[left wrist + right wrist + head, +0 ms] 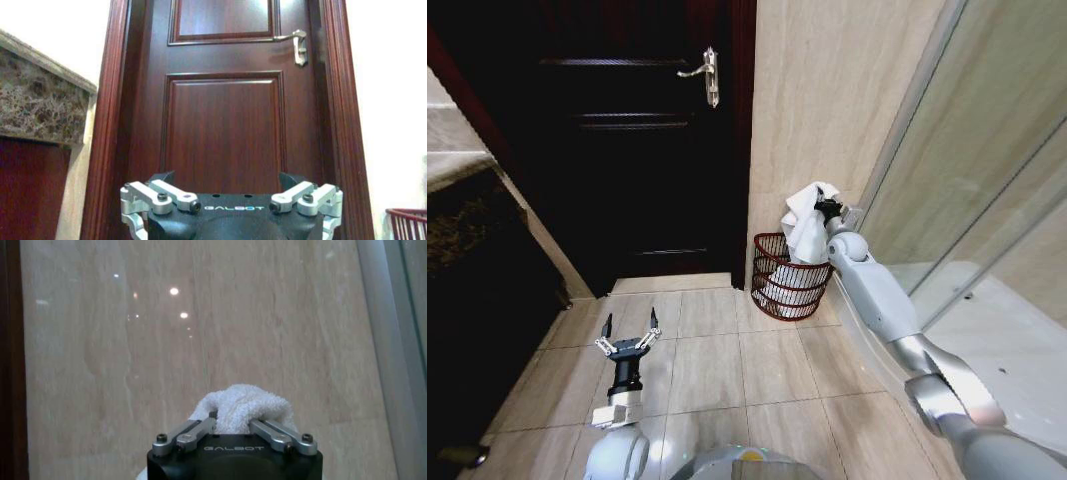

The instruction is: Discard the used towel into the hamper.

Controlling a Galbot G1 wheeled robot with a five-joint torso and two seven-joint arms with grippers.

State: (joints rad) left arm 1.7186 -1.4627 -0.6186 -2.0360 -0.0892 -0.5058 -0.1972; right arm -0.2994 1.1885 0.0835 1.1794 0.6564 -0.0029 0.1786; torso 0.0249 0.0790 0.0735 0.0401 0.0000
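Observation:
A white towel (809,225) hangs from my right gripper (827,209), which is shut on its top fold, directly above the hamper (772,280). The hamper is a round dark red wire basket on the floor against the beige wall; the towel's lower end drapes down into it. In the right wrist view the towel (243,402) bulges between the closed fingers (193,432), facing the tiled wall. My left gripper (630,325) hovers low over the floor tiles at the left, open and holding nothing. A sliver of the hamper rim (408,215) appears in the left wrist view.
A dark wooden door (642,140) with a metal handle (707,72) stands closed behind the left arm. A stone-topped counter (457,150) runs along the left. A glass shower screen (987,200) borders the right. Bare floor tiles (717,360) lie between the arms.

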